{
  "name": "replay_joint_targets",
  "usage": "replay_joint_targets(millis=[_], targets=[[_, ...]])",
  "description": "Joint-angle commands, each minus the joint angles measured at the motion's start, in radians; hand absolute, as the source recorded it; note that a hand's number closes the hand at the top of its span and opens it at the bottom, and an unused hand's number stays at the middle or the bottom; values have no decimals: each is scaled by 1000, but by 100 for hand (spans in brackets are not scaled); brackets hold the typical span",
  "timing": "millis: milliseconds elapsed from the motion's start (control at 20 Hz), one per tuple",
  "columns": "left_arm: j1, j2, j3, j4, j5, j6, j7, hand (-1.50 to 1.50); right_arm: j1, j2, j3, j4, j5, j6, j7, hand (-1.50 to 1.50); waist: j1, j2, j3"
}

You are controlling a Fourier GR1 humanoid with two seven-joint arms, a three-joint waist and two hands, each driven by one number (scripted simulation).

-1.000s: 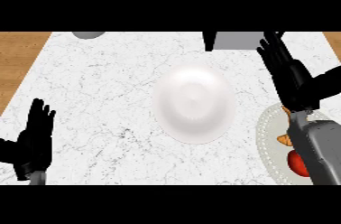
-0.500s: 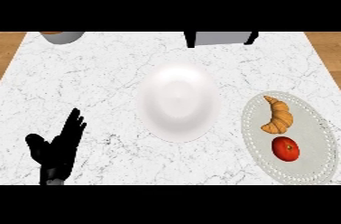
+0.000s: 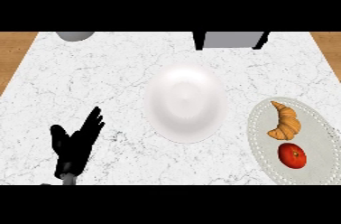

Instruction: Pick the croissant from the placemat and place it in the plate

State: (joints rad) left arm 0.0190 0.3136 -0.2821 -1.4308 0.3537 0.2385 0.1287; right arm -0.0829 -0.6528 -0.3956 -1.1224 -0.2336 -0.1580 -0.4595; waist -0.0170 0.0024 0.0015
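A golden-brown croissant (image 3: 285, 122) lies on the upper part of an oval grey placemat (image 3: 321, 146) at the right of the marble counter. A white plate (image 3: 186, 102) sits in the middle of the counter, with nothing on it. My left hand (image 3: 75, 144) shows at the lower left, open with fingers pointing up, resting well left of the plate. My right hand is out of the picture.
A red tomato (image 3: 292, 156) lies on the placemat just below the croissant. A grey appliance (image 3: 230, 39) stands at the counter's back edge, and a grey bowl (image 3: 74, 35) at the back left. Wooden floor (image 3: 13, 56) shows past both side edges.
My right arm and hand, which covered the placemat at the right a second ago, have left the view, uncovering croissant and tomato. The left hand shifted slightly right.
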Motion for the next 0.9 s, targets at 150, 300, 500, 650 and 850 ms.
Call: replay_joint_targets(millis=[150,300,500,650,850], targets=[[-16,-37,-24,12,-30,11,10,0,67,-168,137,-60,145,110,195,-150,13,-3,-4],[23,-2,-5,-17,-24,-6,5,0,107,-236,185,-110,179,190,284,-150,18,-6,-4],[5,-47,-17,51,-36,-25,-25,0,74,-248,254,-174,241,211,415,-150,19,-2,-3],[-35,-25,17,25,-37,-8,36,0,64,-216,313,-299,295,177,595,-150,19,-3,-3],[-66,-49,15,6,-53,-18,85,0,-18,-193,341,-253,363,221,656,-150,23,-2,-2]])
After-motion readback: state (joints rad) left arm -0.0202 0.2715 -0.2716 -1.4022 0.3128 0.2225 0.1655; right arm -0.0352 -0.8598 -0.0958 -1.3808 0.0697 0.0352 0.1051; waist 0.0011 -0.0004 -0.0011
